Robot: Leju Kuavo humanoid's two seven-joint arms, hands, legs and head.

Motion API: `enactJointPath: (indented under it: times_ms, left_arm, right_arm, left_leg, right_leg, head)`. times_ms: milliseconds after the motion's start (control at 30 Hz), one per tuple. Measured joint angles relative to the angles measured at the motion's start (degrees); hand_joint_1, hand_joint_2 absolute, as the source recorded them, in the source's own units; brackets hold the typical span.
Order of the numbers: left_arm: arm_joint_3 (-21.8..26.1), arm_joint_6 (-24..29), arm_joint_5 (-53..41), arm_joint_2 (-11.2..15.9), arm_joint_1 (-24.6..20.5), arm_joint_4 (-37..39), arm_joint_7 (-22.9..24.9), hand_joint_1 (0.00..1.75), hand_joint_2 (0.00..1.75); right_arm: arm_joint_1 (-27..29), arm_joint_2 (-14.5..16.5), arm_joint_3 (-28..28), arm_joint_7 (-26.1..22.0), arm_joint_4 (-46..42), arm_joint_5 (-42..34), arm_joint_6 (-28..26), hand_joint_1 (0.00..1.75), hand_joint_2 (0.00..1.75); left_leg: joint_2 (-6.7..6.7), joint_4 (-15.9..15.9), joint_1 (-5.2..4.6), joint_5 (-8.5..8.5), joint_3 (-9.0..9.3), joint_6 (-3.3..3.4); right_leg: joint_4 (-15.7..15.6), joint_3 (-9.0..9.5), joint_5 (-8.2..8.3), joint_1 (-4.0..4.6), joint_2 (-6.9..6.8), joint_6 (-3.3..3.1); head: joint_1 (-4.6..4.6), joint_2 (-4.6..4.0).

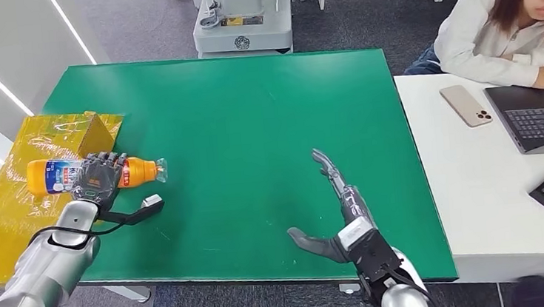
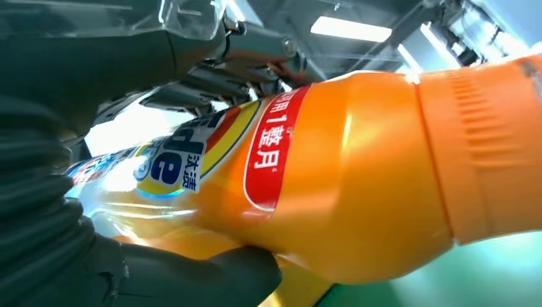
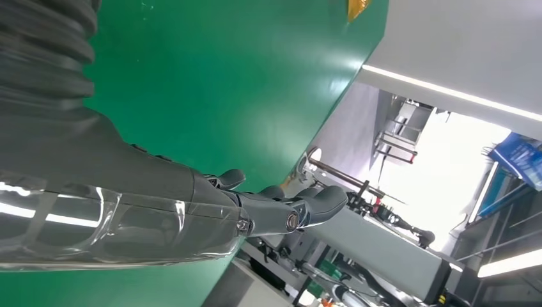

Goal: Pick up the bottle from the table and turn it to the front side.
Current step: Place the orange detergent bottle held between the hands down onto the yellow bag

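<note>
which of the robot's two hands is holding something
The left hand grips the orange plastic bottle with the blue and white label, which lies sideways at the green table's left edge. The right hand holds nothing, its fingers stretched out over the table.

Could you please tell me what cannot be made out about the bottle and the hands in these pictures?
- Bottle label: head view, left hand covers its middle.
- Bottle base: left wrist view, hidden behind the hand.
- Right hand fingertips: right wrist view, overlapping each other.
</note>
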Motion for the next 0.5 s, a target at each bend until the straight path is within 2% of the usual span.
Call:
enactJointPath:
  times_ms: [200,367,500]
  left_arm:
    - [-0.1,-0.3,0.4,0.7,0.0,1.4,-2.3,1.75,1.75]
    - [0.4,-1.2,3.4,1.0,0.0,2.0,-6.5,1.75,1.75]
    - [1.1,-1.8,4.1,1.0,0.2,2.3,-7.2,1.73,1.75]
  right_arm:
    - [0.7,-0.3,-0.1,-0.1,0.0,-0.1,0.0,0.00,1.75]
    - [0.9,-0.3,-0.1,-0.1,-0.1,0.0,0.6,0.00,1.75]
    - [0.8,-0.3,-0.1,0.2,-0.1,1.1,1.0,0.00,1.75]
  left_leg:
    - [0.00,0.0,0.00,0.00,0.00,0.00]
    - [-0.03,0.0,0.00,0.00,0.00,0.00]
    - [-0.03,0.0,0.00,0.00,0.00,0.00]
  right_leg:
    - [0.0,0.00,0.00,0.00,-0.01,0.00]
    - [0.0,0.02,0.00,0.00,-0.02,0.00]
    - [0.0,0.03,0.00,0.00,-0.02,0.00]
  head:
    - [0.00,0.00]
    - [0.00,0.00]
    - [-0.01,0.00]
